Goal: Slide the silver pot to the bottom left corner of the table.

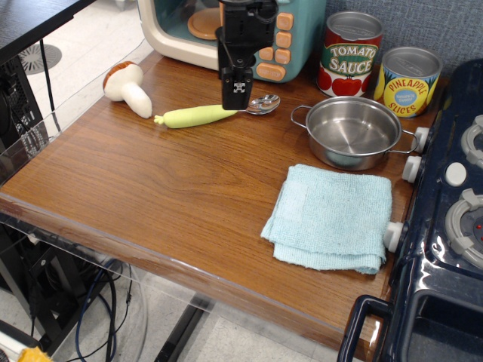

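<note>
Brown wood-grain table (166, 188), clear-rimmed, beside dark blue stove (453, 226). Silver pot (353, 132) empty, near two cans (377, 60). Gripper (238, 94) above spoon (215, 113); jaw state indiscernible.

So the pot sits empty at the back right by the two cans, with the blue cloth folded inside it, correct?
Not quite. The pot is empty and stands by the two cans, but the blue cloth lies flat on the table in front of the pot, not inside it. The observation.image view shows this.

Black boxy arm, narrow black tool (238, 92), small white marking, perhaps a tag
</note>
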Robot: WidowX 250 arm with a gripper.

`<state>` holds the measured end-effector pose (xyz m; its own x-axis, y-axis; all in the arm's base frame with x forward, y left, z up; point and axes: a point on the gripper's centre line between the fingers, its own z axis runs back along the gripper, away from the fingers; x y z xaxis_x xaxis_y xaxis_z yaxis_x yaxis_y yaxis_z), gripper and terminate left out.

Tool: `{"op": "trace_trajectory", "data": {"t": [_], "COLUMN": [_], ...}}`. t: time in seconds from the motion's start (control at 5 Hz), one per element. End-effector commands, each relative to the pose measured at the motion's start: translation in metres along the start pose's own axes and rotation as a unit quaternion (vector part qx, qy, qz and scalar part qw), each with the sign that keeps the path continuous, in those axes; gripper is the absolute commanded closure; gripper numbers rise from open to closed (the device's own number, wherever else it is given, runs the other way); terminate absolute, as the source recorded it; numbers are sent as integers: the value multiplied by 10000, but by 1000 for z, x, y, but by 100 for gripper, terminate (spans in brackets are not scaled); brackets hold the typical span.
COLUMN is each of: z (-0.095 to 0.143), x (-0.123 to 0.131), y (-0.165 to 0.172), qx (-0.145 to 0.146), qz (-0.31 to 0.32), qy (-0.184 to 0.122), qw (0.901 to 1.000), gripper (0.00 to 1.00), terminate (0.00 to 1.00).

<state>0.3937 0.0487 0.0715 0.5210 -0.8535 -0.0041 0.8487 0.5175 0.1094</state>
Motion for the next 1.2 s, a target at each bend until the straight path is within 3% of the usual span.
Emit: {"op": "trace_trajectory", "data": {"t": [0.0, 0.4, 0.6, 1.0], "z": [56, 51, 35, 7], "x": [37, 67, 74, 89], "y": [-8, -36, -44, -58], "qx": [654, 273, 18, -156], "qz": [-1343, -2538, -2949, -3528], "qy": [-671, -861, -775, -571], "qw": [9865, 9630, 9524, 9338], "gripper": [0, 0, 0, 0], "terminate": [0, 0, 0, 0]}}
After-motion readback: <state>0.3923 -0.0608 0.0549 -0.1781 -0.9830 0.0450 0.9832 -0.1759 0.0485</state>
